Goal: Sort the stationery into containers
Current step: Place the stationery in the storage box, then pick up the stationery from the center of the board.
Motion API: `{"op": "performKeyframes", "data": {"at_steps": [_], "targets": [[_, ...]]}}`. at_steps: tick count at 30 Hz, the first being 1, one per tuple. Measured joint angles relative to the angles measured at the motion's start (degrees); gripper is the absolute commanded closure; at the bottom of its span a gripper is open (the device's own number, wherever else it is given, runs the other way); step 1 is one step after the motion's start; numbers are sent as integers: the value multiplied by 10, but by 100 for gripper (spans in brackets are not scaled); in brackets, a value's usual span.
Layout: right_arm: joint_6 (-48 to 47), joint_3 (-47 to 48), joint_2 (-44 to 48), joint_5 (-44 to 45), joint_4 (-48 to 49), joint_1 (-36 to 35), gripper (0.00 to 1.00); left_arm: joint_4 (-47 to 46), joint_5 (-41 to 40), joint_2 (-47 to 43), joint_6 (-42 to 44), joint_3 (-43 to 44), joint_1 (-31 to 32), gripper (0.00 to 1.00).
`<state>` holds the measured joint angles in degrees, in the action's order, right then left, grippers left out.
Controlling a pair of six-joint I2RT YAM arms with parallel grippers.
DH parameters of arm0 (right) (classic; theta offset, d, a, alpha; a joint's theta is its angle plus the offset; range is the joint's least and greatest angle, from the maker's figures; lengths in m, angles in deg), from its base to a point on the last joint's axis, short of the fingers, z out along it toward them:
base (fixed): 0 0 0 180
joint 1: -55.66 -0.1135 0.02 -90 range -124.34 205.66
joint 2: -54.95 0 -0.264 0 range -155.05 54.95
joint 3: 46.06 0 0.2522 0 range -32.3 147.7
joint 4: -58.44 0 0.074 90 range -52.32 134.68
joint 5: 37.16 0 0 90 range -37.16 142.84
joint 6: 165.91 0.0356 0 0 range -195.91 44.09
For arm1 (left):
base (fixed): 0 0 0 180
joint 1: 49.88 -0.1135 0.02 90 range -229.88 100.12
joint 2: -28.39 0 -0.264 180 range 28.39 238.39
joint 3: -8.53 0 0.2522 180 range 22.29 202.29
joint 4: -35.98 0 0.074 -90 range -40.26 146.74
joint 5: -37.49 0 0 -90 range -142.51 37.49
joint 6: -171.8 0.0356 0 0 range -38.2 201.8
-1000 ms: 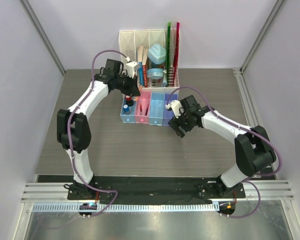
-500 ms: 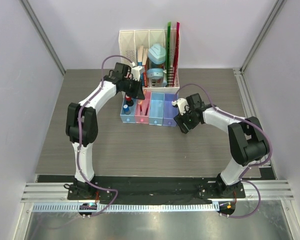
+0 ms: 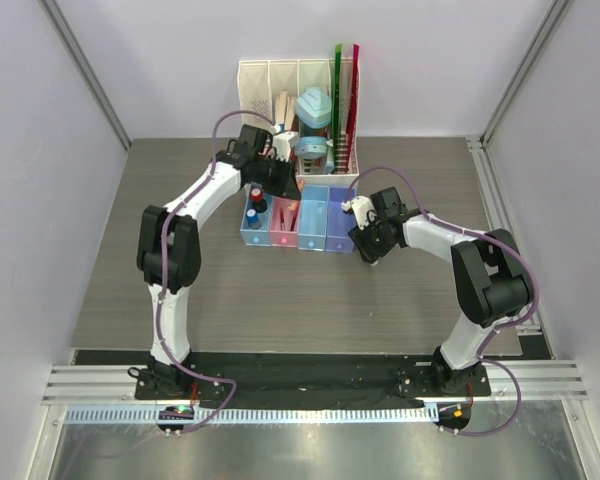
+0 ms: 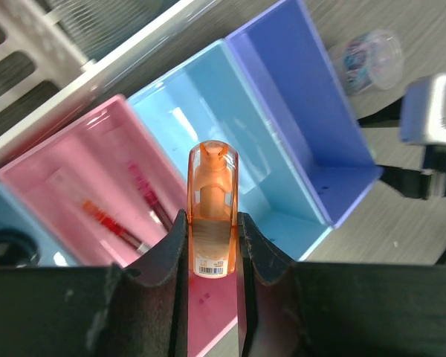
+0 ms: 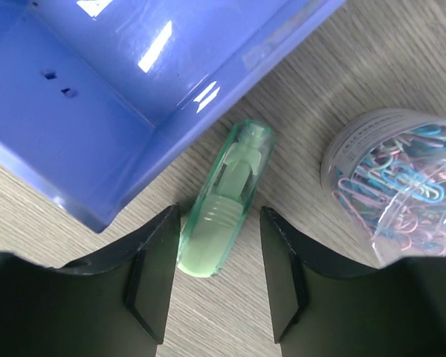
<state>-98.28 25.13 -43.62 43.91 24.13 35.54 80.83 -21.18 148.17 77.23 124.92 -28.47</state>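
My left gripper [image 4: 212, 256] is shut on a stubby orange piece [image 4: 212, 216] and holds it above the edge between the pink bin [image 4: 67, 197] and the light blue bin [image 4: 230, 126]. Dark-red pens [image 4: 119, 223] lie in the pink bin. The purple bin [image 4: 312, 111] is empty. Red- and blue-capped cylinders [image 3: 254, 203] stand in the blue bin. My right gripper [image 5: 219, 279] is open around a green piece [image 5: 227, 201] lying on the table beside the purple bin [image 5: 97, 97]. A clear round disc [image 5: 401, 186] of paper clips lies to its right.
The white slotted organiser [image 3: 298, 110] with rulers, books and teal items stands directly behind the bin row [image 3: 298, 218]. Side walls close the table [image 3: 230, 300] on left and right.
My left gripper moved right along the bin row, from over the pink bin towards the light blue bin. My right gripper shifted a little towards the purple bin's corner.
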Motion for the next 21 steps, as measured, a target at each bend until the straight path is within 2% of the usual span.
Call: {"op": "performKeyframes", "data": {"at_steps": [4, 6, 11, 12, 19, 21], "targets": [[0, 0, -2, 0, 10, 0, 50, -2, 12, 10, -17, 22, 16, 100], [1, 0, -4, 0, 16, 0, 55, -5, 14, 18, -26, 32, 22, 100], [3, 0, -7, -1, 30, 0, 72, -9, 19, 50, -44, 56, 31, 100], [3, 0, -8, -1, 32, 0, 78, -9, 19, 58, -47, 59, 32, 100], [3, 0, -8, -1, 35, 0, 96, -7, 19, 88, -58, 59, 32, 100], [3, 0, -8, -1, 35, 0, 99, -8, 20, 91, -60, 59, 32, 93]]}}
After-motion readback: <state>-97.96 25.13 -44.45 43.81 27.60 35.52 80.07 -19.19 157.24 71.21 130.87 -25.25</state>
